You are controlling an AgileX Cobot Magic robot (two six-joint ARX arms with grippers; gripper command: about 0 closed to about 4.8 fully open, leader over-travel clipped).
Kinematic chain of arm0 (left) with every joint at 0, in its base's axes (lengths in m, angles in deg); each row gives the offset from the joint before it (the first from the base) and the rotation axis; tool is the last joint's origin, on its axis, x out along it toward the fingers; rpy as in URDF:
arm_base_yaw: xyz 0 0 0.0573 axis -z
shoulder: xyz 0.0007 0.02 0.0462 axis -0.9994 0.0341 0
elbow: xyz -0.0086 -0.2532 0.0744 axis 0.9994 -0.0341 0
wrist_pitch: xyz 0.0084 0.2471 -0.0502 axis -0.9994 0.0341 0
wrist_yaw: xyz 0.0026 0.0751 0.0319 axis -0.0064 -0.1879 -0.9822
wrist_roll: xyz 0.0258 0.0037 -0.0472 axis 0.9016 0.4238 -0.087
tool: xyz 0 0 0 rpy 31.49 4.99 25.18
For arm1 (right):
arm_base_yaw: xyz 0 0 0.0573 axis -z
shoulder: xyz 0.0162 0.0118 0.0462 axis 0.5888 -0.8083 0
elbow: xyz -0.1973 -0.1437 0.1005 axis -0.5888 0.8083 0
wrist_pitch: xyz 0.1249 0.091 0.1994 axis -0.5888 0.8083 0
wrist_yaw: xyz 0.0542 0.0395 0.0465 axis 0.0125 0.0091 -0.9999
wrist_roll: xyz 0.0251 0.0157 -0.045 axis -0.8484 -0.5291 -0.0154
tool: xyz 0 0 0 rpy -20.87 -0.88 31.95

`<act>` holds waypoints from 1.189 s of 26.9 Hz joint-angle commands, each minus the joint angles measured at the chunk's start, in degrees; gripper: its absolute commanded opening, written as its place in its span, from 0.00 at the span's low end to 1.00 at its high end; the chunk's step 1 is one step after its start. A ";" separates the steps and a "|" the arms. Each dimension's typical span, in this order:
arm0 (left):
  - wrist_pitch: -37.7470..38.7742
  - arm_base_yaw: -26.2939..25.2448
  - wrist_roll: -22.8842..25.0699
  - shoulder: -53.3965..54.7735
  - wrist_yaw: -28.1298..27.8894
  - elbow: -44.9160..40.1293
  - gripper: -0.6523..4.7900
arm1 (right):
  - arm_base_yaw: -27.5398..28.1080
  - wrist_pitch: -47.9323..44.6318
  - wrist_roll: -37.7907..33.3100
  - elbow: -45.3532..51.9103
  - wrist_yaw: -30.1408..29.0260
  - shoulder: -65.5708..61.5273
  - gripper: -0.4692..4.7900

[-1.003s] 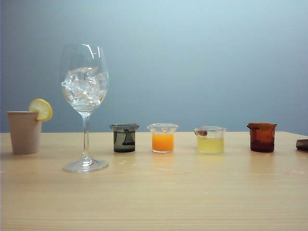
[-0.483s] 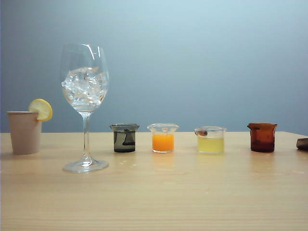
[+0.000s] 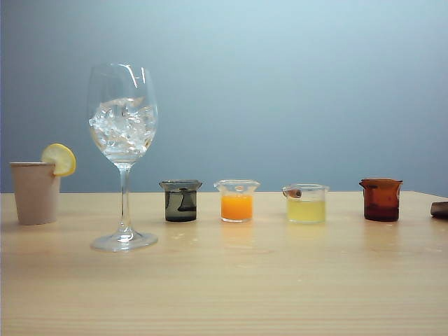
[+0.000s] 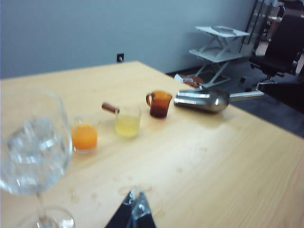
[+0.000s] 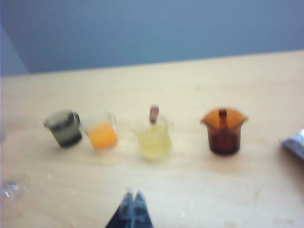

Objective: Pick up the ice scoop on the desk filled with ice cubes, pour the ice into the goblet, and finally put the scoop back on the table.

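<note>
open table [image 3: 231,294] in front, goblet [image 3: 123,154] and beakers [image 3: 237,201] behind

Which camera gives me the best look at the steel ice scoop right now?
The left wrist view: the shiny stainless-steel ice scoop lies whole on the light-wood table, trough and handle visible. The exterior view catches only a dark sliver at the right edge; the right wrist view shows a blurred corner.

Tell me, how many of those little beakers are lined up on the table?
4, in a row right of the goblet: smoky grey beaker, orange-filled beaker, pale yellow beaker, amber beaker. None looks hidden.
</note>
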 commanded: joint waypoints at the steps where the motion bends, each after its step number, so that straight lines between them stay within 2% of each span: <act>1: -3.67 -0.13 -0.26 0.02 1.57 -4.52 0.11 | -1.77 -0.74 0.39 3.28 0.44 0.39 0.08; 14: -12.55 -0.13 -2.27 0.00 2.49 -17.22 0.11 | -2.23 -2.27 -1.01 13.31 0.33 0.48 0.08; 22: -11.56 -0.11 -2.71 0.00 2.67 -17.53 0.11 | -2.38 -2.75 -1.90 14.56 0.15 0.52 0.08; 25: -10.88 -0.11 -2.73 0.00 2.67 -17.53 0.11 | -2.34 -2.16 -1.60 14.56 0.50 0.52 0.18; 32: -10.88 -0.11 -2.73 0.00 2.67 -17.53 0.11 | -2.36 -2.25 -1.60 14.56 0.42 0.52 0.19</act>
